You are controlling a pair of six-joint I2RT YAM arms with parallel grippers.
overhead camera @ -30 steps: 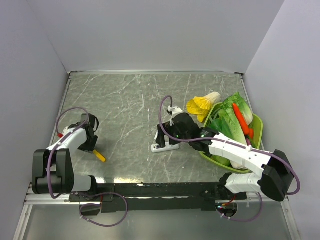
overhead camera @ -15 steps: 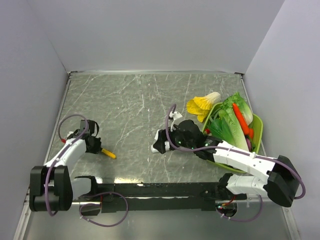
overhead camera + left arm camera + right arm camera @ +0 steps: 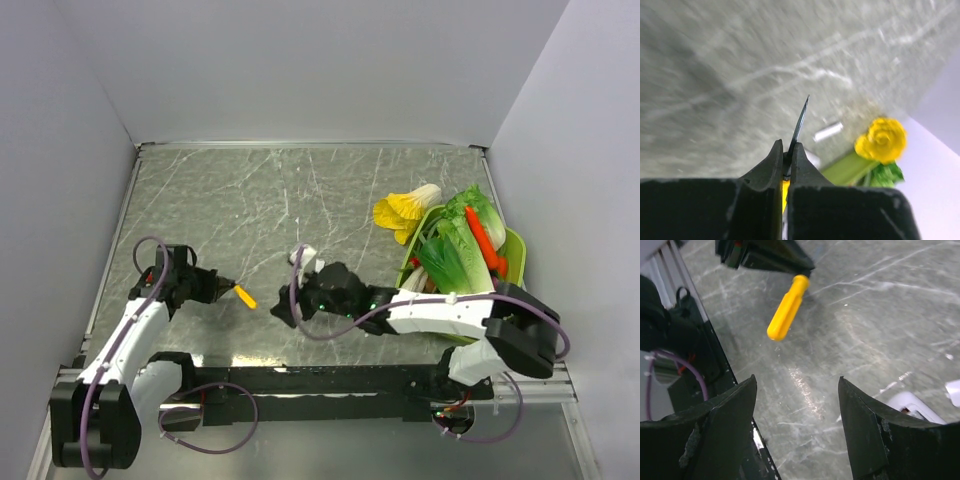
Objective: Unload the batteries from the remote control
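Note:
My left gripper [image 3: 220, 288] [image 3: 787, 145] is shut on the yellow-orange tool [image 3: 243, 296]. The tool's yellow handle [image 3: 787, 307] sticks out to the right, and its thin dark blade [image 3: 800, 122] rises between the fingers. My right gripper [image 3: 283, 309] [image 3: 797, 381] is open and empty, low over the table just right of the tool. The white remote control is hidden under my right arm in the top view. A rounded white piece [image 3: 914, 407] at the right wrist view's lower right may be it. A small white bar [image 3: 828, 131] lies far off in the left wrist view. No batteries show.
A green basket [image 3: 512, 250] with leafy vegetables and a carrot stands at the right. A yellow flower [image 3: 400, 210] lies beside it. The black front rail [image 3: 320, 380] runs along the near edge. Grey walls enclose the table.
My left gripper has swung right with the yellow tool. My right gripper has moved left and nearer the front edge, and now covers the spot where the remote lay.

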